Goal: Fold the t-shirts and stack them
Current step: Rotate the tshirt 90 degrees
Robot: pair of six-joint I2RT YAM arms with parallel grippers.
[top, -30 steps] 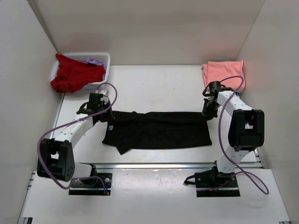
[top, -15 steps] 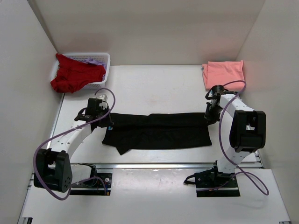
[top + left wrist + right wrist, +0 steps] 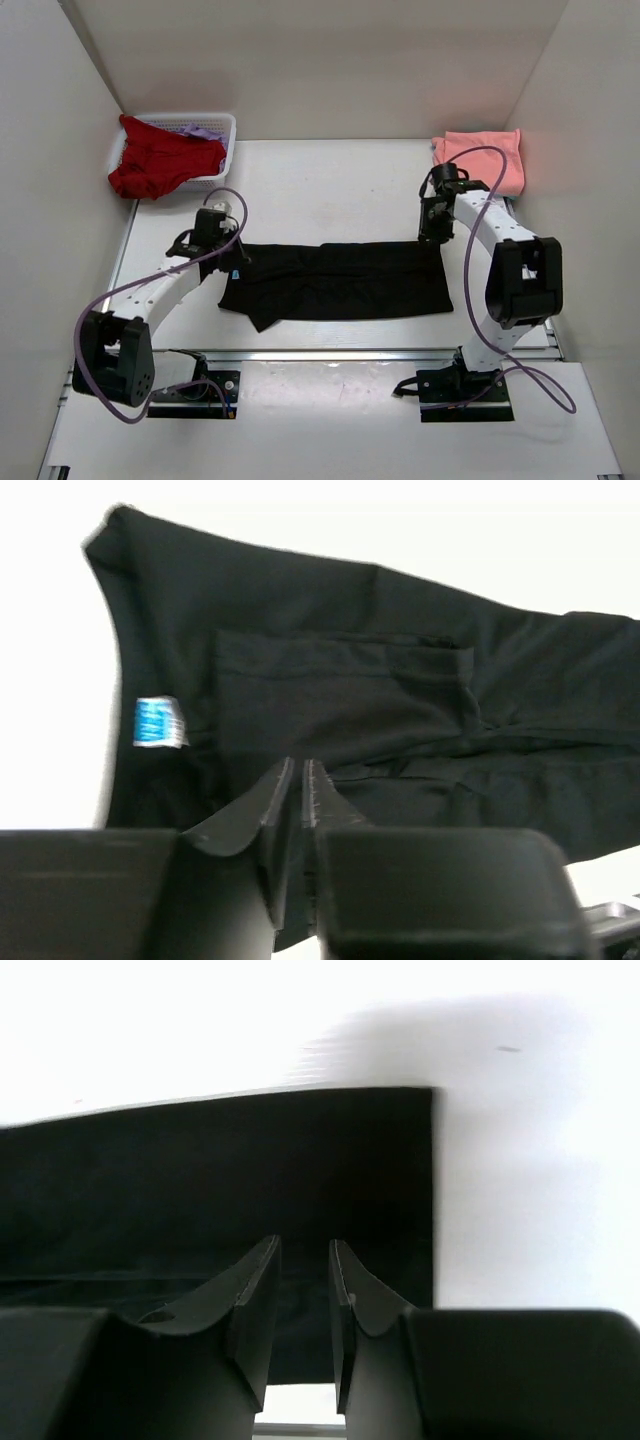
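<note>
Bench [image 3: 330, 180]: white, carrying all items noted below.

Black t-shirt [image 3: 340, 285]: lay flat at the centre of the bench, slightly toward 6 o'clock. It was folded into a long band running from 9 to 3 o'clock, with a loose flap jutting out at its 7 o'clock corner. Fold incomplete in my judgement, as the band was too long to stack.

White basket [image 3: 225, 125]: stood at 10 o'clock. The red t-shirt [image 3: 160, 160] was draped over its 9 o'clock rim, unfolded.

Salmon-pink t-shirt [image 3: 490, 155]: lay at 2 o'clock, folded to a neat square, well apart from the black one.

Left claw [image 3: 300, 765]: sat over the 9 o'clock end of the band, parted by a thin slit only. Nothing was seen between the fingers.

Right claw [image 3: 303, 1245]: sat over the 1 o'clock corner of the band, parted by a narrow gap and empty, with the cloth lying below it.

Light-blue label [image 3: 158, 722]: showed near the 9 o'clock edge of the black shirt.

Handling, assessed: the cloth should be light, limp and non-fragile, and will sag and drag rather than hold any shape. Best hold is a pinch through all layers at the two corners of one short end, fingertips pressed down to the bench, both corners lifted together so the layers do not slide apart
</note>
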